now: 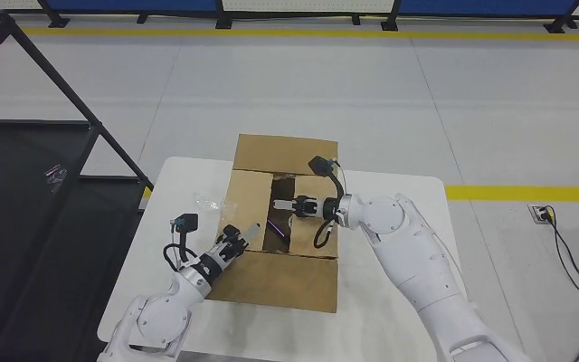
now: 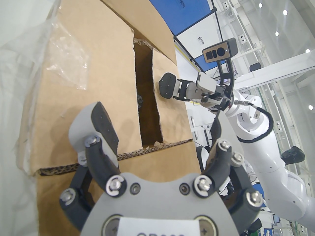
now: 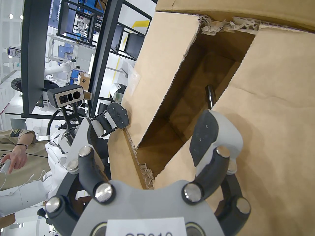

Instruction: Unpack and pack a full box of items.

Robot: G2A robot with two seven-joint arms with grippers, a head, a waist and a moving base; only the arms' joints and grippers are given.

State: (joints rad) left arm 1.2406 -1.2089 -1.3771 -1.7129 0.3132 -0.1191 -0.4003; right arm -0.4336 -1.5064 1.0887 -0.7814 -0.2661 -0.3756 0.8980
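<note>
The cardboard box sits in the middle of the top view on the white table; its top flaps are folded mostly over, leaving a narrow dark gap down the centre; a thin purple item shows in that gap, too small to identify. The left gripper lies at the box's lower left, over the left flap; its fingers are spread wide with nothing between them. The right gripper sits at the gap's upper right, over the edge of the right flap; its fingers are likewise parted and hold nothing. In the right wrist view a slim dark rod stands inside the opening, close to a flap's edge. Crumpled clear plastic lies on the table left of the box, against its side.
</note>
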